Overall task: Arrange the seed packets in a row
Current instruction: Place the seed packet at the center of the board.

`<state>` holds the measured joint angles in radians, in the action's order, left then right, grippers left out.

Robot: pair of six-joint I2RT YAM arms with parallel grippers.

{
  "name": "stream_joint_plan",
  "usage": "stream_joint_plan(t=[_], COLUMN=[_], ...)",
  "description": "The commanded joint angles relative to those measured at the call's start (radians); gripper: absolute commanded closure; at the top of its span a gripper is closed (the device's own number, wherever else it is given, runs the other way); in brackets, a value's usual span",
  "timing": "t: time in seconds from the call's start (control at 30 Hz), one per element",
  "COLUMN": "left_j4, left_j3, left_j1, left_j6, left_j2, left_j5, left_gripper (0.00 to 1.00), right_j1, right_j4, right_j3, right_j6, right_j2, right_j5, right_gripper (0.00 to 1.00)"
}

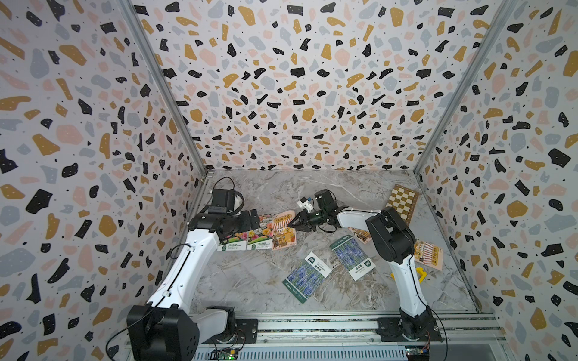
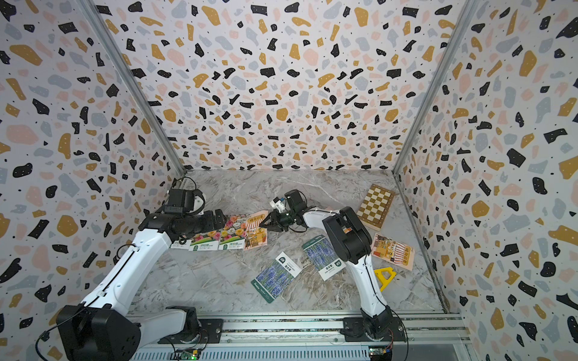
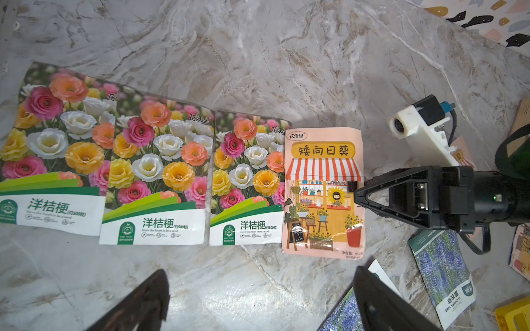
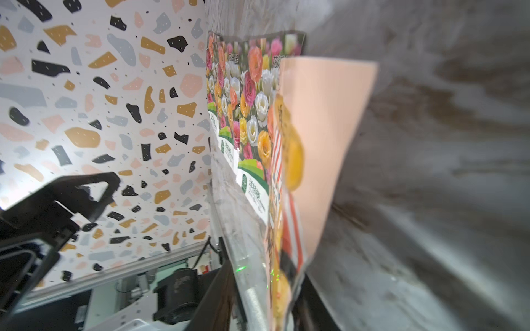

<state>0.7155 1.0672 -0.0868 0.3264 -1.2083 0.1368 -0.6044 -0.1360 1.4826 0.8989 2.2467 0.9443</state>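
Spanning the centre-left of a grey marble table point(image 1: 281, 193) in both top views, a row of seed packets reads as part-built: three glossy flower packets point(image 3: 160, 172) overlap edge over edge, and a pink awning packet point(image 3: 322, 192) closes the line at its right end. Two lavender packets point(image 1: 308, 276) lie askew at lower centre, well apart from the row, and a second awning packet point(image 1: 428, 254) sits near the right wall. The right arm's fingers point(image 3: 360, 197) meet the awning packet's right edge. The blurred right wrist view shows that edge raised between them, but whether they pinch it or merely flank it cannot be told. The left arm's fingers point(image 3: 149, 295) hang spread wide and empty, just below the row in the left wrist view. Such packets look light, thin and slick, likely to flop or buckle when lifted and to skate on the polished stone. A free short edge or corner seems the best hold. Pinching there, clear of any overlap, should spare the neighbouring packets.
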Motion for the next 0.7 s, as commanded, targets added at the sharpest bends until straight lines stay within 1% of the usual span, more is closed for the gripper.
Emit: stream_joint_plan(t=[0.0, 0.1, 0.23, 0.3, 0.43, 0.53, 0.67], left_j4=[-0.013, -0.013, -0.014, -0.014, -0.014, -0.013, -0.013], left_j3=[-0.01, -0.01, -0.01, -0.01, -0.01, -0.012, -0.012], left_j1=[0.004, 0.004, 0.004, 0.004, 0.004, 0.004, 0.004], left_j6=[0.001, 0.0, 0.0, 0.001, 0.002, 0.005, 0.004], left_j2=[-0.005, -0.005, -0.004, -0.005, -0.005, -0.005, -0.007], left_j5=[0.002, 0.003, 0.006, 0.008, 0.011, 0.014, 0.02], left_gripper=[0.01, 0.01, 0.01, 0.01, 0.01, 0.01, 0.01], right_j1=[0.012, 0.018, 0.013, 0.006, -0.007, -0.02, -0.047], right_j4=[0.053, 0.092, 0.156, 0.195, 0.241, 0.254, 0.31], right_j3=[0.015, 0.002, 0.007, 0.013, 0.026, 0.034, 0.071], right_j6=[-0.03, -0.059, -0.104, -0.13, -0.156, -0.159, -0.196], right_j2=[-0.02, -0.033, -0.044, -0.047, -0.043, -0.037, -0.027], right_j5=[-0.041, -0.077, -0.131, -0.168, -0.206, -0.211, -0.249], right_gripper=[0.51, 0.38, 0.31, 0.3, 0.32, 0.35, 0.4])
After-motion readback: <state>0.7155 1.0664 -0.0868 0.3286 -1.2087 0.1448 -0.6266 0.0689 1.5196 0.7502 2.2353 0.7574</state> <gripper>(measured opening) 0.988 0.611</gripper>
